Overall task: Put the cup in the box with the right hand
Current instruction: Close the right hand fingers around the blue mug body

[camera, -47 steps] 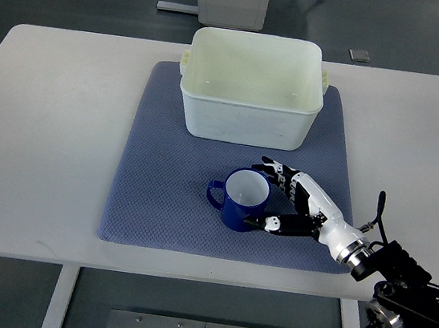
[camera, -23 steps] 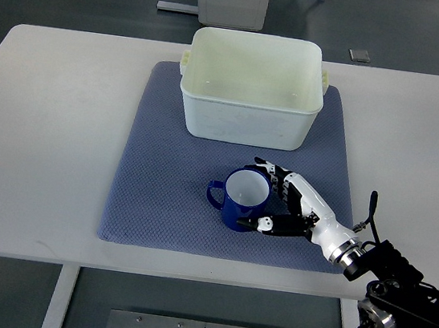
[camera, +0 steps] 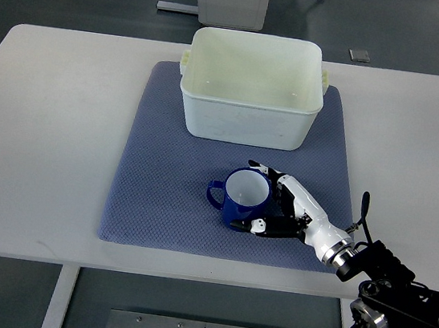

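Currently: blue cup (camera: 241,198) upright on the near half of the blue mat (camera: 153,179), handle pointing left | right hand (camera: 282,210) wrapped round the cup's right side, fingers (camera: 271,173) on its far rim and thumb (camera: 250,226) at its near wall | white box (camera: 252,87) on the far half of the mat | white table (camera: 46,125) underneath.

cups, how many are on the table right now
1. The blue cup stands upright on the blue mat, in front of the white box, with the right hand wrapped around its right side. The box looks empty inside.
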Available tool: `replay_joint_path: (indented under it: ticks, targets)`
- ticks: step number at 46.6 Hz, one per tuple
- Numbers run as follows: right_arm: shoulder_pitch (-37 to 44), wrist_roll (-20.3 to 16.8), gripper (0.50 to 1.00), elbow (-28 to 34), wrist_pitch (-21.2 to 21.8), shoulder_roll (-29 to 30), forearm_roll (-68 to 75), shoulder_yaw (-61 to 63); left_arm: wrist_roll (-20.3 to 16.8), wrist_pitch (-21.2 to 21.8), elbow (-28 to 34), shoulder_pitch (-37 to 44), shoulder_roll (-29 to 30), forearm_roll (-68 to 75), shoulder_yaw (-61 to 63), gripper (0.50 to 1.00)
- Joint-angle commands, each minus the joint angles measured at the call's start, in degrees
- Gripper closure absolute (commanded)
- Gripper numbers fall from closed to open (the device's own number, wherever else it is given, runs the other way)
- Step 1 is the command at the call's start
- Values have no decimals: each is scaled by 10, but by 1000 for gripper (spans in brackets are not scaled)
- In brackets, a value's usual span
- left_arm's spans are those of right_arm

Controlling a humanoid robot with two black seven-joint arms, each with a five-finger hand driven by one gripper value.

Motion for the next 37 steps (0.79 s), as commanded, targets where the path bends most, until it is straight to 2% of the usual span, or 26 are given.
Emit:
replay_joint_path:
  ticks: [1, 8, 11, 14, 20, 24, 26, 29, 32, 33, 37]
  targets:
    - [4, 0, 502, 0, -4, 2, 0, 0, 0, 0, 0, 0, 0, 0, 0, 500]
    - [7, -1, 519, 0, -9, 2, 2, -1, 0, 0, 0, 0, 0, 0, 0, 500]
    - [8, 0, 582, 0, -10, 3, 2, -2, 0, 0, 0, 0, 0, 0, 0, 500]
    - [11, 0, 617, 0, -10, 3, 2, -10, 0, 0, 0, 0, 0, 0, 0, 500]
    - [22, 1, 634, 0, -11, 4, 8, -26, 0, 0, 0, 0, 0, 0, 0, 500]
    - [23, 1, 676, 0, -11, 4, 11, -28, 0, 0, 0, 0, 0, 0, 0, 500]
    - [24, 1, 741, 0, -12, 4, 11, -28, 0, 0, 0, 1, 0, 0, 0, 500]
    - [26, 5, 891, 1, -12, 4, 11, -29, 0, 0, 0, 0, 0, 0, 0, 500]
    - [27, 8, 979, 1, -11, 4, 11, -29, 0, 0, 0, 0, 0, 0, 0, 500]
    - [27, 8, 1000, 1, -11, 4, 11, -29, 0, -1, 0, 0, 0, 0, 0, 500]
    - [27, 13, 1000, 1, -11, 3, 11, -29, 0, 0, 0, 0, 0, 0, 0, 500]
